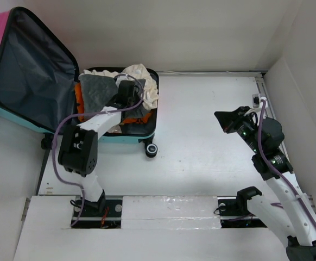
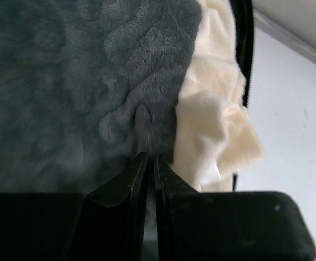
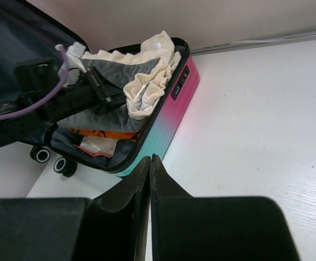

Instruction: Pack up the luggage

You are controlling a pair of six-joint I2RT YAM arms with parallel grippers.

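Observation:
The luggage lies open at the far left, its pink-to-teal side facing right. Its lid, lined dark grey, stands open to the left. Inside lie a grey fleece and a cream fleece that spills over the right rim. My left gripper is over the case. In the left wrist view it is nearly shut and empty, over the grey fleece beside the cream fleece. My right gripper is shut and empty above the bare table, pointing at the case.
An orange cloth and a clear packet lie under the fleeces. A black-and-white wheel sticks out at the case's near corner. White walls close the back and the right side.

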